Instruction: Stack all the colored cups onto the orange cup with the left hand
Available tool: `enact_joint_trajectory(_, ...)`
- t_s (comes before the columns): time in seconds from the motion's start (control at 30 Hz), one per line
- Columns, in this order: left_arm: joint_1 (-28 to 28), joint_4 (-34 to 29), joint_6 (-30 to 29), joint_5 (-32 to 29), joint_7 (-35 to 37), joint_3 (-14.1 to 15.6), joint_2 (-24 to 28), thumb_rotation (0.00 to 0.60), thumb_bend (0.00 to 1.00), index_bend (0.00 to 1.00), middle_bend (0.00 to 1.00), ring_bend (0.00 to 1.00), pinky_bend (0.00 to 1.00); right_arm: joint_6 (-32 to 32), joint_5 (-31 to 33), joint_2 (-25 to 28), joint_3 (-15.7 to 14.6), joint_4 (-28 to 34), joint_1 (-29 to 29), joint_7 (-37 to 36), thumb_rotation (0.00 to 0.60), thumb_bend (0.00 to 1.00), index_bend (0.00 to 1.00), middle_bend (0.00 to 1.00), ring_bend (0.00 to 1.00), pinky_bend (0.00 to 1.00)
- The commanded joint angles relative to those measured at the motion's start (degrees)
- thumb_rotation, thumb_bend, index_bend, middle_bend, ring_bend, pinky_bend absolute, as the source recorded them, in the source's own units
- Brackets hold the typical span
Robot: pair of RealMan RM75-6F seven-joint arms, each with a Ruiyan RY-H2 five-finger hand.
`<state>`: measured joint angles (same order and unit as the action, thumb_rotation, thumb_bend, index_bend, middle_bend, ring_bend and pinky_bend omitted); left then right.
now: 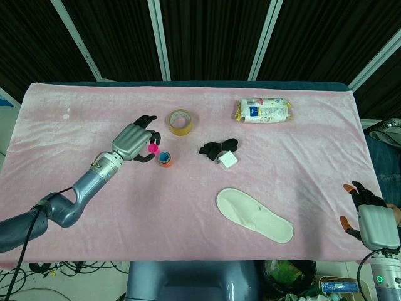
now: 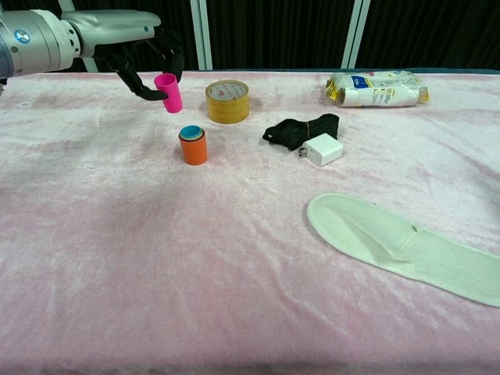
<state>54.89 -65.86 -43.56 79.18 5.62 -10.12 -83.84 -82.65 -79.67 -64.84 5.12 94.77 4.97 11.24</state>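
Observation:
My left hand holds a small pink cup in the air, pinched between thumb and fingers, roughly upright. The cup hangs just above and to the left of the orange cup, which stands on the pink cloth with a blue cup nested inside it. My right hand hovers at the table's right front corner, holding nothing, fingers apart.
A yellow tape roll lies just behind the orange cup. A black strap with a white charger, a white slipper and a snack packet lie to the right.

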Motion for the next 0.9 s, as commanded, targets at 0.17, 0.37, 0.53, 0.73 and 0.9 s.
enact_joint_trajectory(0.17, 1.41, 4.05, 1.06, 0.39, 3.06, 0.46, -3.22, 0.600, 0.35, 0.49, 0.51, 0.03, 0.09, 0.03, 0.00, 0.01, 0.01, -0.01, 0.02, -0.12, 0.600, 0.25, 0.20, 0.10, 0.19, 0.28)
enact_joint_trajectory(0.37, 2.08, 5.89, 1.55, 1.15, 3.70, 1.28, -4.73, 0.600, 0.35, 0.49, 0.51, 0.03, 0.09, 0.00, -0.12, 0.03, -0.06, 0.00, 0.00, -0.16, 0.600, 0.25, 0.20, 0.10, 0.19, 0.28)
enact_joint_trajectory(0.53, 2.43, 7.61, 2.07, 1.04, 4.08, 1.63, -6.02, 0.600, 0.35, 0.48, 0.51, 0.03, 0.09, 0.01, -0.11, 0.06, -0.06, -0.01, 0.00, -0.24, 0.600, 0.25, 0.20, 0.10, 0.19, 0.28)
enact_joint_trajectory(0.73, 2.90, 9.03, 3.28, 1.08, 4.42, 2.26, -6.94, 0.600, 0.34, 0.44, 0.49, 0.03, 0.09, 0.06, -0.12, 0.06, -0.06, -0.05, 0.03, -0.28, 0.600, 0.25, 0.20, 0.10, 0.19, 0.28)
enact_joint_trajectory(0.9, 3.19, 8.90, 4.35, 1.45, 4.74, 3.02, -6.83, 0.600, 0.26, 0.31, 0.37, 0.01, 0.08, 0.00, -0.11, 0.06, -0.04, -0.07, 0.01, -0.32, 0.600, 0.25, 0.20, 0.10, 0.19, 0.28)
